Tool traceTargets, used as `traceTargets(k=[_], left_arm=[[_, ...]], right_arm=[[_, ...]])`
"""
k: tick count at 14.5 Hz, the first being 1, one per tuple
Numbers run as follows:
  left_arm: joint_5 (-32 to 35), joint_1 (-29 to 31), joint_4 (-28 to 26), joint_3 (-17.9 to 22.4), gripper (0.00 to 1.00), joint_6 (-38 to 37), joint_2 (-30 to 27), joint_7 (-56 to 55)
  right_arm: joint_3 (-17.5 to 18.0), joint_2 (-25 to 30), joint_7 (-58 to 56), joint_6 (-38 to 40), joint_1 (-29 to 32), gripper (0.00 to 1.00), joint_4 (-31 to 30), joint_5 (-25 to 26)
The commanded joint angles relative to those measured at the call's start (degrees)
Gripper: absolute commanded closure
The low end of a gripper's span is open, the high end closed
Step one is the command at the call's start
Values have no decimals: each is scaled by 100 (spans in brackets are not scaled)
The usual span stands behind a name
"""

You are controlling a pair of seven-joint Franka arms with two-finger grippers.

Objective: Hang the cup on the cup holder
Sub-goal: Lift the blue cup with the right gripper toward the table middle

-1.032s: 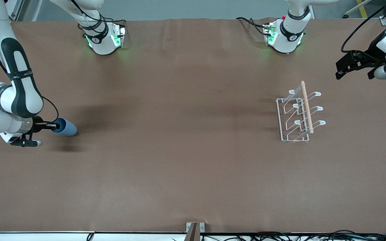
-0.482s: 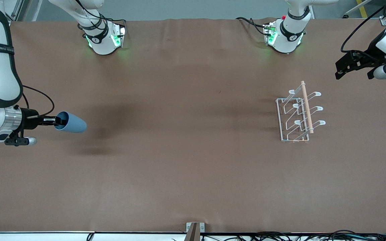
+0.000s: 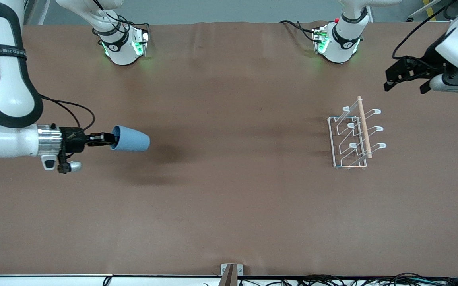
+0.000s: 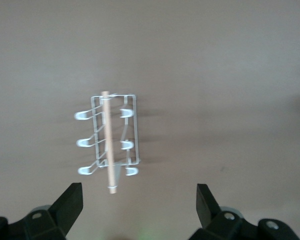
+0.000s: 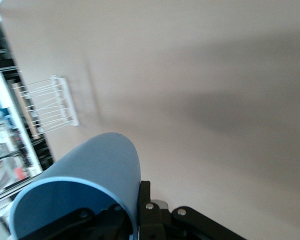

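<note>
Front view: a brown table (image 3: 229, 206) seen from high up, with 2 white robot arms whose bases stand along the top edge. The right arm reaches in from its own end of the table. The right gripper (image 3: 107, 139) is clamped tight on the rim of the cup (image 3: 130, 138), a small light-blue tumbler. The cup is held in the air on its side, its closed bottom pointing toward the left arm's end, and its shadow falls on the bare table beneath it. The cup holder (image 3: 354, 137), a white wire rack with 6 looped prongs and a pale wooden dowel (image 3: 364, 126) along its top, stands on the table toward the left arm's end, well apart from the cup. No cup hangs on it. The left gripper (image 3: 406, 79) hangs in the air over the table near the rack, its 2 black fingers spread wide and holding nothing.

Left wrist view: the rack (image 4: 112, 142) is seen from above on plain brown cloth, dowel (image 4: 109, 145) across the prongs. The 2 dark fingertips (image 4: 70, 205) stand wide apart, nothing between them.

Right wrist view: the cup (image 5: 90, 190) fills the foreground, its open mouth toward the camera, with the fingers pinching its wall. The rack (image 5: 47, 107) shows small in the distance.
</note>
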State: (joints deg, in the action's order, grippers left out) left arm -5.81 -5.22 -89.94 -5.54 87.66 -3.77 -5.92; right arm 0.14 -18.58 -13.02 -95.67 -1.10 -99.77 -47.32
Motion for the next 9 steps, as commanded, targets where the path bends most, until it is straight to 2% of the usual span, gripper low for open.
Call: traceTargets(k=[1, 4, 9], left_arm=[[-87, -215, 143, -175, 0, 250, 140, 47], [-60, -444, 187, -412, 0, 514, 324, -67], [-52, -576, 828, -659, 0, 585, 930, -15]], right_arm=[[-32, -5, -69, 4, -328, 100, -86, -697], [-32, -198, -113, -5, -531, 100, -77, -1601], [-32, -725, -368, -49, -997, 100, -42, -2728]])
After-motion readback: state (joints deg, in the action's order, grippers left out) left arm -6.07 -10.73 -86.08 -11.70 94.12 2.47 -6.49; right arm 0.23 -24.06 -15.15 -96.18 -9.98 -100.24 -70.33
